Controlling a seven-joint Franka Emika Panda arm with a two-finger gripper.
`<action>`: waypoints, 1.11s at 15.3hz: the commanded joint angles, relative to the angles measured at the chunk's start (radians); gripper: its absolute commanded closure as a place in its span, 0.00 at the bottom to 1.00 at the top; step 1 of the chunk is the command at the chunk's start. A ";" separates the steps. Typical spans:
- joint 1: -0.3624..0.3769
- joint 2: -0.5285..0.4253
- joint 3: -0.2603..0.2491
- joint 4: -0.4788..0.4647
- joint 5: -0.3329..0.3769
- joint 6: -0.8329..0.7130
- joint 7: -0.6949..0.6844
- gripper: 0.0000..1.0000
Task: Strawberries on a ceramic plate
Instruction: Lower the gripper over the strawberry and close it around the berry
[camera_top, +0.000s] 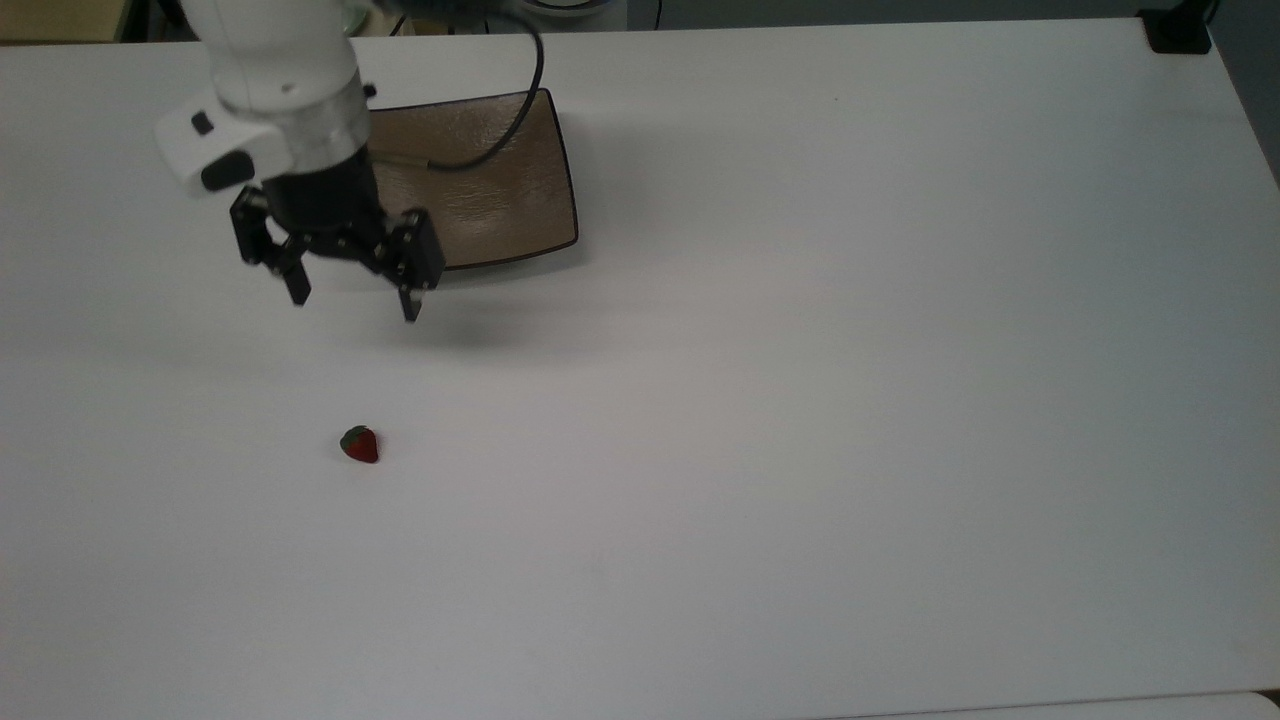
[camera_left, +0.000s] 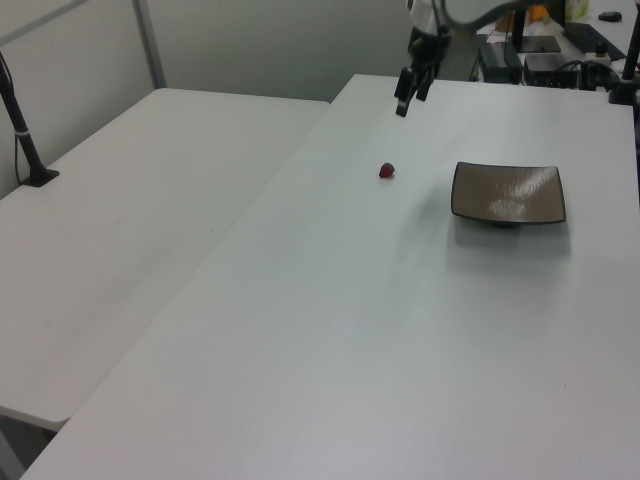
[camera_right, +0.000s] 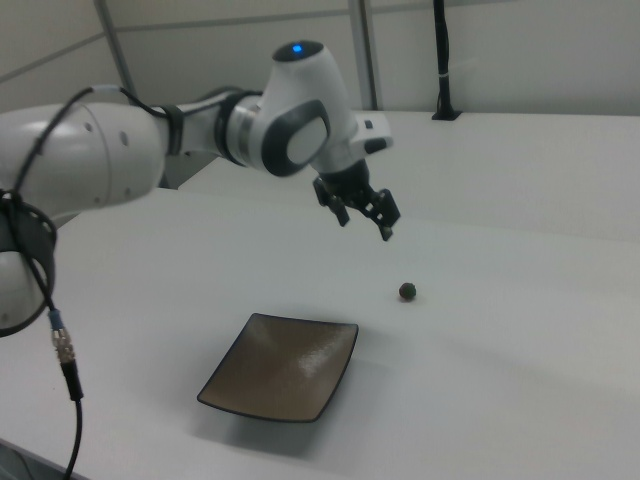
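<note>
A broad white rectangular table (camera_top: 850, 400) spans the scene, with a second white table (camera_left: 130, 230) butted against it on the left view's left. A black post on a flat base (camera_left: 25, 140) stands there.

The ceramic plate (camera_top: 500, 200) has a glossy tan-brown glaze with a faintly rippled sheen. The table (camera_top: 850, 400) is smooth, matt white. The arm (camera_right: 110, 150) has glossy white shells; its gripper (camera_top: 355, 300) is matt black.
</note>
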 joint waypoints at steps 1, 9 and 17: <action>-0.007 0.080 0.000 0.032 -0.007 0.125 -0.013 0.00; -0.011 0.195 0.000 0.026 -0.010 0.296 -0.018 0.00; -0.017 0.278 -0.002 0.025 -0.019 0.395 -0.019 0.05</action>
